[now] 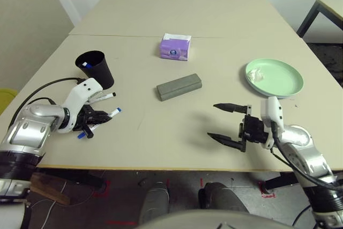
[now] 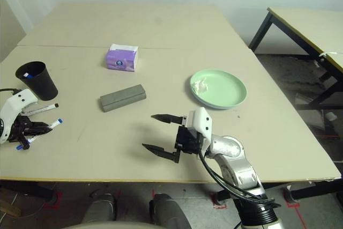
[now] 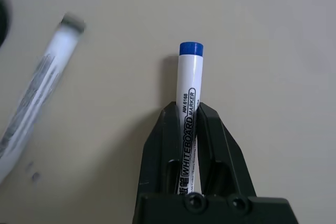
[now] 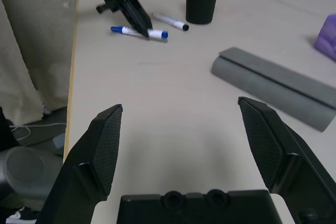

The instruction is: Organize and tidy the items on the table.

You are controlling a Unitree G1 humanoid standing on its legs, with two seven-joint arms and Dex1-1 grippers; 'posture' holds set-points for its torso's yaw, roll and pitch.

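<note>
Lower left of frame: left gripper [image 1: 107,117] clamped on blue-capped whiteboard marker [image 3: 189,93], glossy white cylinder, long axis running out along the fingers | black pen cup [image 1: 96,70], smooth and tapered, just above | right gripper [image 1: 211,120], lower right, farther off, fingers spread, empty

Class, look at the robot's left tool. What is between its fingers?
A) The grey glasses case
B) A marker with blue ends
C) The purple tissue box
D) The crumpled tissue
B, because the left tool has its two fingers against either side of the blue-ended marker.
</note>
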